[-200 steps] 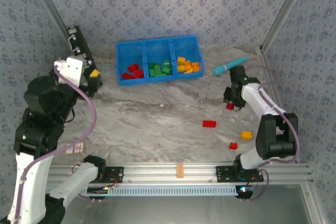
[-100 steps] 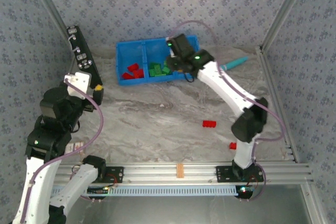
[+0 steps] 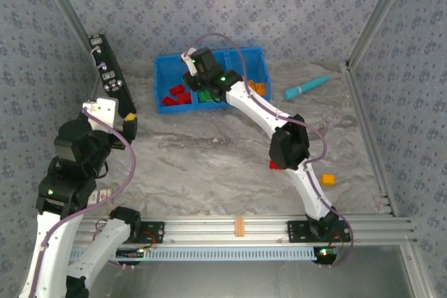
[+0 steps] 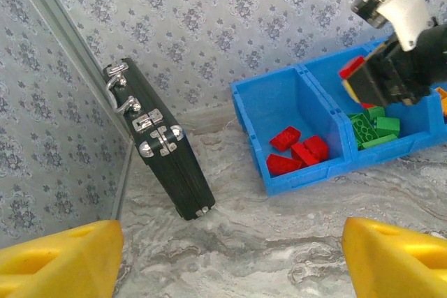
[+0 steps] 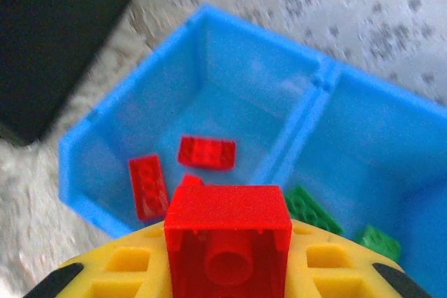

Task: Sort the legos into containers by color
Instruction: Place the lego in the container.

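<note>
My right gripper [image 5: 227, 259] is shut on a red lego [image 5: 228, 239], studs down, held above the blue bin [image 3: 162, 75]. It hovers near the divider [image 5: 299, 146] between the left and middle containers. The left container [image 5: 230, 113] holds red legos [image 5: 206, 151]; the middle one holds green legos [image 4: 374, 130]; the right one holds orange legos [image 3: 258, 88]. From the left wrist, the right gripper [image 4: 377, 78] shows over the bin with the red lego [image 4: 353, 68]. My left gripper [image 4: 230, 270] stands open over bare table at the left, its yellow fingers [image 4: 63, 256] wide apart.
A black case [image 3: 110, 78] leans against the left wall beside the bin. A teal pen [image 3: 305, 88] lies right of the bin. A loose orange lego [image 3: 327, 180] and a red one [image 3: 274, 165], partly under the right arm, lie on the table.
The right arm has swung from the table's right side across to the bin, carrying the red lego leftward over the containers. The left arm has drawn back and lowered slightly.
</note>
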Robot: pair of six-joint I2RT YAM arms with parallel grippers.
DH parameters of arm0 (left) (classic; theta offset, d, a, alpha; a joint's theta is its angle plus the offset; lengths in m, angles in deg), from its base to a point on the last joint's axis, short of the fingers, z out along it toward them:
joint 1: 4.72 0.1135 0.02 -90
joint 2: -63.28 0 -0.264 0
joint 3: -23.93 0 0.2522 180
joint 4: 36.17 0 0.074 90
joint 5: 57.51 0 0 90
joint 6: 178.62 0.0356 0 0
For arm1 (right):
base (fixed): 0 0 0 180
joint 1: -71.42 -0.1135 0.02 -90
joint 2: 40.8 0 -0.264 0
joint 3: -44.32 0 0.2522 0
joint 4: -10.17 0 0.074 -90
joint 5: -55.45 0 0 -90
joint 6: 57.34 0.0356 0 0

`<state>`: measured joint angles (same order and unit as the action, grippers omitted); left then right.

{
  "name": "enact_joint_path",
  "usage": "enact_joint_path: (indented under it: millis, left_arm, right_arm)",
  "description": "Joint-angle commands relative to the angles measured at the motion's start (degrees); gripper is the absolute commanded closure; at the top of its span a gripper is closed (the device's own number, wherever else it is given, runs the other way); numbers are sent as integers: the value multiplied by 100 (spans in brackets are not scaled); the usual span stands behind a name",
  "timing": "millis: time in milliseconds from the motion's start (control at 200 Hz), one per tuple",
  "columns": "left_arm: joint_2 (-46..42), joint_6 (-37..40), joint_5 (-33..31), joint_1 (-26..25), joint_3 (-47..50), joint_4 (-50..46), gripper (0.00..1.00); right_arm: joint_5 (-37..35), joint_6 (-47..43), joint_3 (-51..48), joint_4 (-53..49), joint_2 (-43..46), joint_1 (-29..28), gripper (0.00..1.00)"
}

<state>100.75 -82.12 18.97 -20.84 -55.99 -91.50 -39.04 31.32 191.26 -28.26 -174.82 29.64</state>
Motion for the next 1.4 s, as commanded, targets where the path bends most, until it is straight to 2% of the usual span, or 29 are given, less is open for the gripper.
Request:
enact_joint_path:
  millis: [0,215,340,385,430,510,625,755,890,980,1035,1135,1220,1334,1399]
  left_arm:
    - [-124,-178,-142,35,14,-6,19]
    - [-275,-285,-178,39,149,-83,18]
    - [-284,-336,-152,37,164,-107,18]
    - [-284,-346,-113,38,156,-98,19]
    - [-289,-347,-97,36,168,-88,19]
    - [-284,-358,-55,36,164,-87,18]
    - [-285,-388,27,35,173,-110,19]
    - [-270,-375,373,30,129,-152,19]
    - [103,85,2029,16,66,-236,20]
    - [342,756,3393,-82,123,-273,20]
    - [402,1071,3851,-189,231,-110,20]
    - [562,1204,4161,-446,561,686,20]
    - [935,1157,4207,-929,747,1215,21]
    - [1769,1581,3390,-2197,737,1443,22]
    - [2317,1661,3182,-2647,676,1658,22]
  right_arm:
    - [469,-95,549,579,-562,-6,84]
    - [610,-97,1412,1124,-1476,-51,82]
    - [497,-107,2000,1067,-1955,-56,71]
    - [451,-111,2102,1041,-2057,-50,63]
    - [442,-95,2090,1056,-2097,-40,54]
    - [456,-16,2072,1055,-2118,-24,52]
    - [506,73,2054,962,-2045,-6,40]
    - [511,40,1966,694,-1678,-6,38]
    - [555,-173,1421,-158,-509,106,37]
    - [296,-166,696,-926,599,327,37]
    - [114,10,217,-1536,1335,516,37]
    - [-298,508,-940,-2363,2793,803,37]
    - [-608,901,-2433,-2513,4194,982,36]
    - [-713,1713,-4145,-2797,5889,1356,35]
    - [-698,2109,-4989,-3044,6743,1523,35]
